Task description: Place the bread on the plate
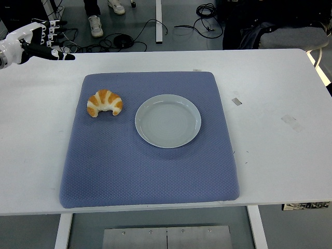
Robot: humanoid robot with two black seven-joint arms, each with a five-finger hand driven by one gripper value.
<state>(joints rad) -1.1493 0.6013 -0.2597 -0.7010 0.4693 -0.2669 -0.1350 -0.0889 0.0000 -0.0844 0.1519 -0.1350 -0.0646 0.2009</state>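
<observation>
White table (275, 166), blue mat (150, 171) lying flat across its middle, tape scraps (236, 101) just beside the mat

One head view looks forward and down over the table (270, 88) from high (near edge at bottom).

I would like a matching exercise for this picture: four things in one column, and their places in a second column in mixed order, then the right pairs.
Things:
1. croissant
2. plate
3. blue mat
4. left hand

Places:
A. at the middle of the mat, empty
B. upper left corner of the picture, over the table's far edge
C. on the mat, left of the plate
D. flat on the white table

Pairs: 1-C, 2-A, 3-D, 4-B
</observation>
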